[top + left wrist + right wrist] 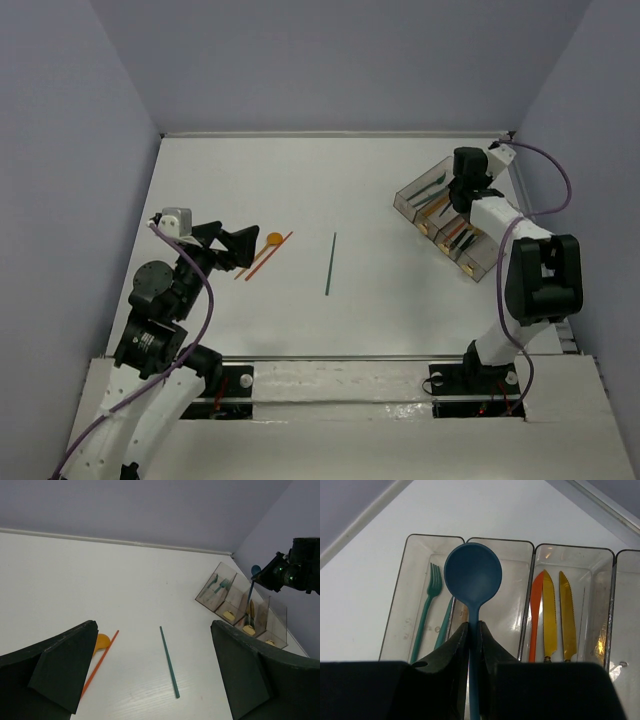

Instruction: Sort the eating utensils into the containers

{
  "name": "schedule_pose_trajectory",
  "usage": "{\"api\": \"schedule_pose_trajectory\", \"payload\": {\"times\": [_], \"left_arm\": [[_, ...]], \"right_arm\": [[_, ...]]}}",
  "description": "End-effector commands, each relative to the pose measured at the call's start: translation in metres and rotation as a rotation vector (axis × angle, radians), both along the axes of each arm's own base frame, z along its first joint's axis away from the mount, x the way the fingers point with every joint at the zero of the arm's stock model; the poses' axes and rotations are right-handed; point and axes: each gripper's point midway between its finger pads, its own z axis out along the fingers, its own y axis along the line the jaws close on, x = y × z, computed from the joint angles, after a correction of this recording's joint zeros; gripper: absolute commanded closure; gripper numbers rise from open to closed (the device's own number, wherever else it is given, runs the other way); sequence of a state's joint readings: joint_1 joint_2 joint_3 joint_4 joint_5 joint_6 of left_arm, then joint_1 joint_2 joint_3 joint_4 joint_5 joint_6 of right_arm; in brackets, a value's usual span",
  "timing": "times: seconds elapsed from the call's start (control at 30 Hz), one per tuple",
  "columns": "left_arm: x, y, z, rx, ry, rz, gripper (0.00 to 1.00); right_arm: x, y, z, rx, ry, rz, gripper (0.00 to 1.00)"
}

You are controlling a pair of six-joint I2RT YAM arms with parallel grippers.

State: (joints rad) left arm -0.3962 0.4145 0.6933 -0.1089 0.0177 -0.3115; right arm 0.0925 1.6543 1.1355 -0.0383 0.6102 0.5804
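The left arm (150, 345) and right arm (540, 275) pair white links with bulky black joint housings, a purple cable (566, 182) trailing along each. The left end effector (245, 248) has dark wedge fingers (60, 670); the right end effector (474, 626), slim black ones.

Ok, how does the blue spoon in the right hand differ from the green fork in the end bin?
The blue spoon is darker with a round bowl; the green fork is teal-green with tines. The spoon is clamped in the right hand above the containers; the fork lies in the end bin. Both are slim plastic.
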Motion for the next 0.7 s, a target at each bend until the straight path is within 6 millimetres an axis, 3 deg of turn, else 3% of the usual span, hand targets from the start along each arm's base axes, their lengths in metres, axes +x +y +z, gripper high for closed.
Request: {"api": "schedule_pose_trajectory", "payload": {"times": [0.0, 0.1, 0.2, 0.37, 0.43, 0.5, 0.63, 0.67], "left_arm": [[0.006, 0.001, 0.004, -0.002, -0.021, 0.015, 0.01], [0.011, 0.009, 0.001, -0.013, -0.004, 0.07, 0.01], [0.013, 0.006, -0.001, -0.029, 0.01, 0.06, 0.01], [0.016, -0.006, -0.008, -0.014, 0.034, 0.001, 0.01], [0.018, -0.008, -0.011, -0.002, 0.038, -0.013, 0.01], [0.019, -0.01, -0.014, 0.01, 0.045, -0.025, 0.01], [0.022, -0.009, -0.017, 0.024, 0.049, -0.028, 0.01], [0.022, -0.009, -0.015, 0.025, 0.044, -0.028, 0.01]], "right_arm": [[0.02, -0.008, 0.014, -0.007, -0.051, -0.001, 0.94], [0.022, -0.005, 0.007, 0.008, -0.045, 0.007, 0.92], [0.025, -0.003, -0.002, 0.012, -0.026, 0.019, 0.82], [0.027, 0.003, 0.002, 0.021, -0.028, 0.059, 0.49], [0.027, 0.006, 0.014, 0.019, -0.054, 0.082, 0.38], [0.026, 0.011, 0.022, 0.027, -0.073, 0.122, 0.35], [0.027, 0.062, 0.042, 0.049, -0.117, 0.32, 0.34], [0.021, 0.102, 0.048, 0.033, -0.121, 0.422, 0.34]]}}
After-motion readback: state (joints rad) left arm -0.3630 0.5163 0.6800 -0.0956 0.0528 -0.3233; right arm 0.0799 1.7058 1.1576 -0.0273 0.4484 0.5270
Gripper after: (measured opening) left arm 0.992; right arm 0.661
